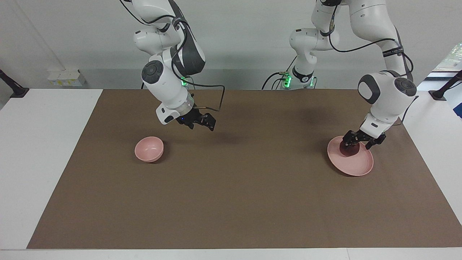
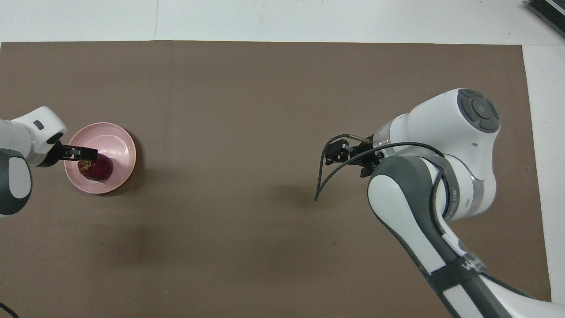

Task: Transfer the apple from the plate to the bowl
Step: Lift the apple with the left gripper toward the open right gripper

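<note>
Close by the apple (image 1: pixel 349 149) on the pink plate (image 1: pixel 355 167), the left hand (image 1: pixel 362 141) sits low with its fingers spread wide, one finger over the fruit and the other beyond it toward the counter's end, nothing gripped as yet. The plate lies at the left arm's end of the counter (image 1: pixel 238 202), on the brown mat, and the apple rests on the part of the plate nearest the robots — not squarely under the hand, so the gap left to cover looks to be sideways as well as downward. From overhead, the same hand (image 2: pixel 84 155) comes in across the plate's rim (image 2: pixel 117 132) from the counter's end, and one dark finger lies along the apple (image 2: pixel 98 168) on the side farther from the robots.

The right hand (image 1: pixel 201 122) hangs open and empty in the air over bare mat, toward the middle of the counter from the bowl (image 1: pixel 149 148). The bowl stands empty at the right arm's end, well apart from the plate.

The left arm is plainly the nearer of the two. The apple is round, so no axis needs matching; what counts, by this reading, is that the fingers close evenly about its middle — too high a pinch could let the fruit roll across the shallow plate.
</note>
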Controlling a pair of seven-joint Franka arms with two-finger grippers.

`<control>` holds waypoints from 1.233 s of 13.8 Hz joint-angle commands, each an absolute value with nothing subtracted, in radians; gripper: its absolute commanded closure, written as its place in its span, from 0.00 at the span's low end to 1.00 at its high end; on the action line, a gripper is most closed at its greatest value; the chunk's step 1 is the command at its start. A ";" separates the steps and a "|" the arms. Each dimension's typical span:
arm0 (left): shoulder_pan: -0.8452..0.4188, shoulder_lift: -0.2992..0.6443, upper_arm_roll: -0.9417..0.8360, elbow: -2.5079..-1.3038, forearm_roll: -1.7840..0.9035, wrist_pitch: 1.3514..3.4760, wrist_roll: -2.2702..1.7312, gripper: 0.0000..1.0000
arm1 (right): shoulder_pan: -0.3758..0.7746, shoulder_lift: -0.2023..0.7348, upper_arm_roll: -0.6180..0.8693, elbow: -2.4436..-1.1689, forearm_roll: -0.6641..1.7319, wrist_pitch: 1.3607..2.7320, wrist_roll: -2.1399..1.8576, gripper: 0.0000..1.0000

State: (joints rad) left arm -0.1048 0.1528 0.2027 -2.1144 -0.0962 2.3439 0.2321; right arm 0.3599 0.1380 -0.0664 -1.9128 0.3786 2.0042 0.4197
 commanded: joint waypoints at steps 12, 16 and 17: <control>-0.161 0.077 0.209 -2.106 -0.117 2.326 0.227 0.98 | 0.370 0.133 -0.066 -1.954 0.564 2.037 0.478 0.00; -0.248 0.020 0.204 -2.021 -0.118 2.228 -0.007 0.97 | 0.361 0.155 -0.066 -1.919 0.778 2.086 0.554 0.00; -0.286 0.026 0.201 -1.996 -0.118 2.223 -0.076 0.97 | 0.359 0.155 -0.066 -1.922 0.845 2.107 0.589 0.00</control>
